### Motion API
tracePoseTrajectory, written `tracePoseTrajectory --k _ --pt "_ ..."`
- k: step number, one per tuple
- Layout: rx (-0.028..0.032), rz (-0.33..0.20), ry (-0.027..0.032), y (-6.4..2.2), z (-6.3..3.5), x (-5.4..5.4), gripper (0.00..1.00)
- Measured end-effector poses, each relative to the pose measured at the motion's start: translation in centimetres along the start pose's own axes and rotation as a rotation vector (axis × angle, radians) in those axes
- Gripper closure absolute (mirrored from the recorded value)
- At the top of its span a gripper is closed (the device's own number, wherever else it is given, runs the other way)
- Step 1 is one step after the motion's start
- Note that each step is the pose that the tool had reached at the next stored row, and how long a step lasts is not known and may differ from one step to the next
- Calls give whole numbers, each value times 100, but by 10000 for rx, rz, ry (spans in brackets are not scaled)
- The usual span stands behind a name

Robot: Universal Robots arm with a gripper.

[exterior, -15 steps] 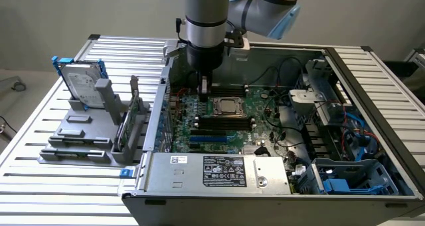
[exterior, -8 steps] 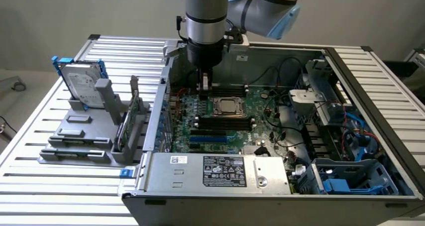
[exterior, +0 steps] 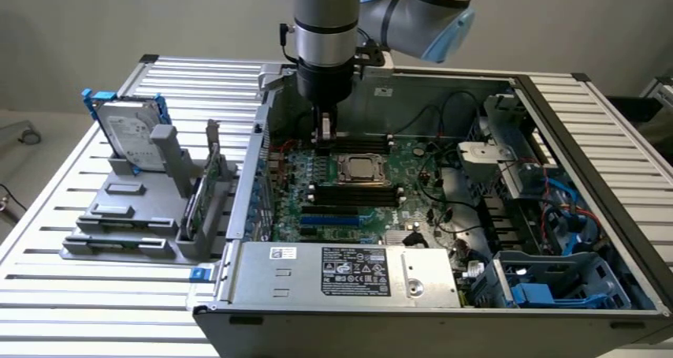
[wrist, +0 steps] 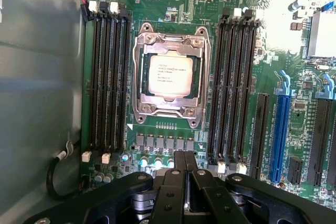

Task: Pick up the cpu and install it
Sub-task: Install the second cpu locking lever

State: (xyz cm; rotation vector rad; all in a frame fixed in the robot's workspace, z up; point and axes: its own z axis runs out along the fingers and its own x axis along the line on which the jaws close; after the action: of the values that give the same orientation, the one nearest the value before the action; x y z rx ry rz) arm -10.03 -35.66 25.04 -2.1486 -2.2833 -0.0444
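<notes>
The cpu, a small square chip with a dull silver top, lies flat in its metal-framed socket on the green motherboard; in the exterior view the cpu sits mid-board. My gripper hangs straight down inside the open computer case, just left of the socket and a little behind it, as the exterior view shows it. Its black fingers are pressed together, shut, with nothing between them. The gripper is beside the socket, apart from the chip.
Black memory slots flank the socket on both sides. The case walls enclose the board, with the power supply at the front. On the exterior view's left, a grey holder carries a silver hard drive with a blue bracket.
</notes>
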Motion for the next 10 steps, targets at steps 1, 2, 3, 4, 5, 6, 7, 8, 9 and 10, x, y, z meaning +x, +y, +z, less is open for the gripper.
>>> tracePoseTrajectory --k 1,2,3,4,5,6,7,8,9,10 --pt "0 0 0 0 0 0 89" --pt "1 0 -1 0 0 0 89" --pt "0 0 -1 0 0 0 89" --pt "0 1 0 0 0 0 89" --pt "0 0 -1 0 0 0 89" --pt "0 0 0 0 0 0 89" --pt "0 0 0 0 0 0 89" --pt "0 0 0 0 0 0 89" --pt "0 0 -1 0 0 0 89" --pt "0 0 0 0 0 0 89"
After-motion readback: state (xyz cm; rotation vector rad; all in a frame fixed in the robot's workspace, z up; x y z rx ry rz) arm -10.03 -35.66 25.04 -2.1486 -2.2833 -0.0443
